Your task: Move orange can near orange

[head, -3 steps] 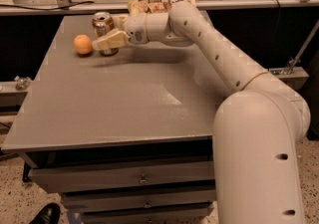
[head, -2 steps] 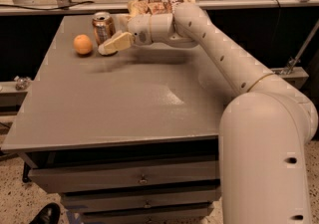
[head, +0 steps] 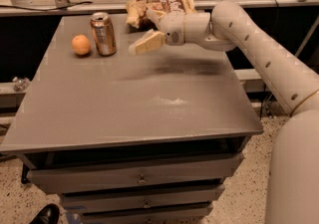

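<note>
The orange can (head: 103, 34) stands upright at the far left of the grey table (head: 149, 103), copper-coloured with a silver top. The orange (head: 81, 45) lies just left of it, a small gap between them. My gripper (head: 142, 34) hangs over the table to the right of the can, clear of it, fingers spread and empty. Its tan finger (head: 147, 43) points left toward the can. The white arm reaches in from the right.
A brown-and-yellow snack bag (head: 154, 8) lies at the table's far edge, behind the gripper. A metal rail (head: 75, 8) runs behind the table. Drawers (head: 139, 178) sit under the tabletop. A dark shoe (head: 47, 214) is on the floor at the lower left.
The gripper was beside the can; it has drawn back to the right. The can stands on its own beside the orange.
</note>
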Robot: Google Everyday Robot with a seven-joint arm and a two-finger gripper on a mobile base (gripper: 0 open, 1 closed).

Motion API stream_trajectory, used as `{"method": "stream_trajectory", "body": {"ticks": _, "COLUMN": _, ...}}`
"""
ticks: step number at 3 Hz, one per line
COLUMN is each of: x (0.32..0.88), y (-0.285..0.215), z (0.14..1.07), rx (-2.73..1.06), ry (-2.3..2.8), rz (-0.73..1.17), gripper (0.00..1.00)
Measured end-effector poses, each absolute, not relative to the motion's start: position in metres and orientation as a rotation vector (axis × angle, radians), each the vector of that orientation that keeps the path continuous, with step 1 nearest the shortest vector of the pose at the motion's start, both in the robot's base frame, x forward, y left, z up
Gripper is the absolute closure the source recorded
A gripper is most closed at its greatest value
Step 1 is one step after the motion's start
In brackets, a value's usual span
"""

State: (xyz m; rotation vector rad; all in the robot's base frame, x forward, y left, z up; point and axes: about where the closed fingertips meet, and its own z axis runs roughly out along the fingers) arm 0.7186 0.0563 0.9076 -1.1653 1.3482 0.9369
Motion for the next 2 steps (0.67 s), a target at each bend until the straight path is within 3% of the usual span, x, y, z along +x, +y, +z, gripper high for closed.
{"method": "stream_trajectory", "body": {"ticks": 2, "x": 0.659, "y": -0.075, "z": 0.958, "rx": -1.199, "ry": 1.318, "rz": 0.767, "gripper": 0.0}}
